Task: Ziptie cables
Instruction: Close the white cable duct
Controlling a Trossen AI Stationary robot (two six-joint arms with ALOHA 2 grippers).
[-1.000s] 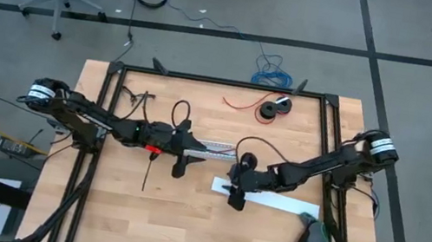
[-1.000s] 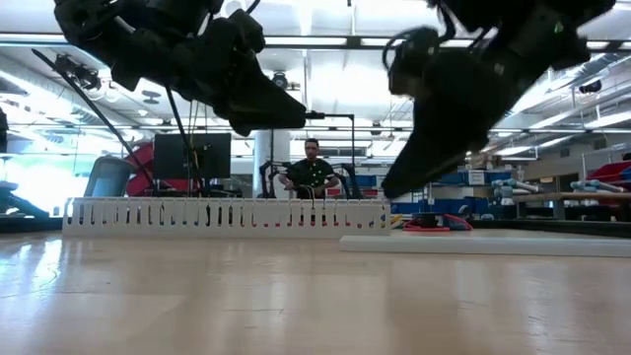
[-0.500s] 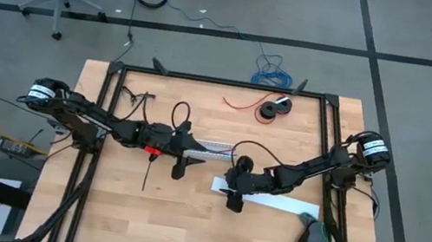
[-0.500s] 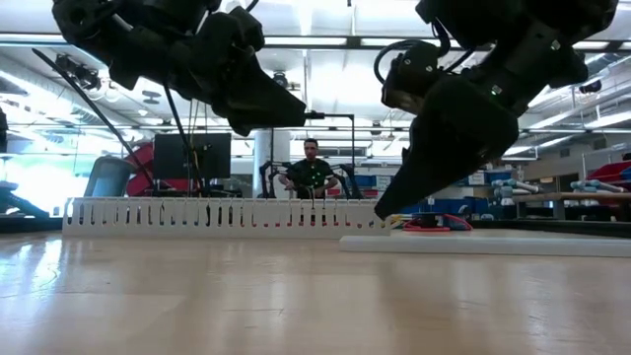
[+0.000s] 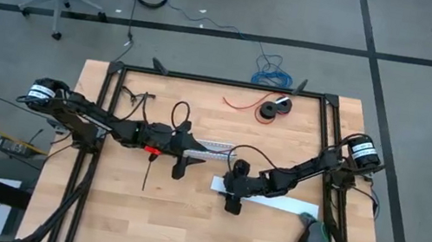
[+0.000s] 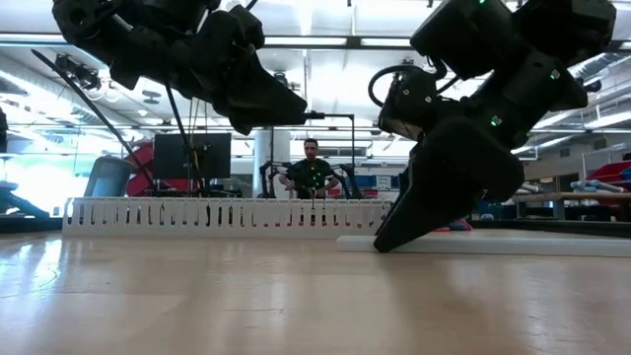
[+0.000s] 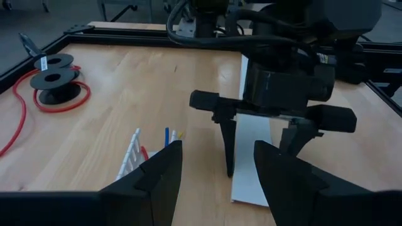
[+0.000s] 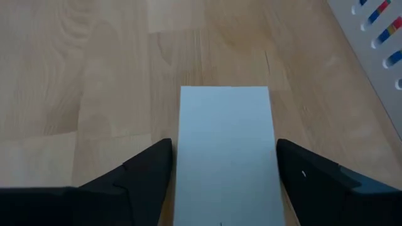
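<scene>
The right tool (image 8: 223,179) hangs spread wide astride the near end of the white strip (image 8: 224,147) on the counter (image 8: 94,75); to lift it cleanly, both tips should straddle its long edges evenly before pinching. Beyond the strip, the cables (image 7: 164,137) lie in the slotted white tray (image 7: 130,154). Past that, the left tool (image 7: 217,182) hovers spread and empty.

Right gripper (image 8: 221,172) fingers spread wide, straddling flat white strip (image 8: 225,150) on wooden table (image 8: 75,75). Strip end points toward 12 o'clock. At 2 o'clock, white slotted duct (image 8: 377,37) (red, blue, yellow wires (image 8: 384,12) visible through slots).
</scene>
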